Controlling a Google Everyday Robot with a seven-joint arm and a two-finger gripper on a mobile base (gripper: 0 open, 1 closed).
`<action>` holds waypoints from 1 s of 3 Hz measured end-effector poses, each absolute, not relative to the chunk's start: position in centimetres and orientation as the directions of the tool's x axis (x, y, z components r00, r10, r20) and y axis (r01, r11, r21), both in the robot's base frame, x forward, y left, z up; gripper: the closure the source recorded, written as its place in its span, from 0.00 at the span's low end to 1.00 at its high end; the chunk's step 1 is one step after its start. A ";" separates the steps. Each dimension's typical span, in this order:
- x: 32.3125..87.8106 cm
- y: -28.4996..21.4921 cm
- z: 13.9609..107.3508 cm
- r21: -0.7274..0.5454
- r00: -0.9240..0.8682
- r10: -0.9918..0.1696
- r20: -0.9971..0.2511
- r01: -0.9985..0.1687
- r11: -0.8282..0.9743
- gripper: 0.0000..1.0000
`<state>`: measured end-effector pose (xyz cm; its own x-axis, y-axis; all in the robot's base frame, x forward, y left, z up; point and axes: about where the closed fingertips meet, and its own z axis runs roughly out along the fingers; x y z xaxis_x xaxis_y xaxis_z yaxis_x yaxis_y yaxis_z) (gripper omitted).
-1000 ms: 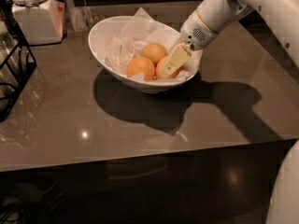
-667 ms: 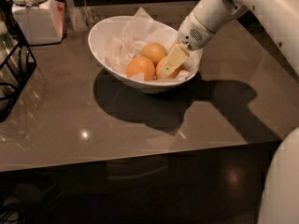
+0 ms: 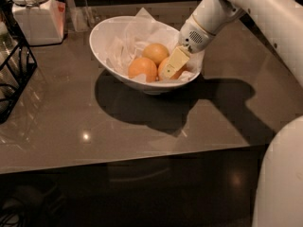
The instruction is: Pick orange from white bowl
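The white bowl (image 3: 101, 40) stands on the dark table, lined with crumpled white paper. Three oranges lie in it: one at the front left (image 3: 142, 68), one at the back (image 3: 156, 52), and one at the right (image 3: 163, 65). My gripper (image 3: 173, 63) reaches down into the bowl from the upper right. Its cream-coloured tip lies over the right orange and hides most of it. The white arm (image 3: 213, 13) runs up to the right.
A white lidded jar (image 3: 33, 11) stands at the back left. A black wire rack (image 3: 12, 74) sits at the left edge. The table's front edge (image 3: 142, 157) runs across the lower part of the view. The robot's white body (image 3: 279, 183) fills the lower right corner.
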<state>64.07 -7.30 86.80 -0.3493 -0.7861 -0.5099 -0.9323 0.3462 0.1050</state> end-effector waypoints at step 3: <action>64.1 -8.4 87.9 0.025 -0.336 -0.788 -0.515 -0.925 0.378 0.99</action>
<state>64.09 -8.38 87.90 -0.3358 -0.7884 -0.5155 -0.9255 0.3780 0.0246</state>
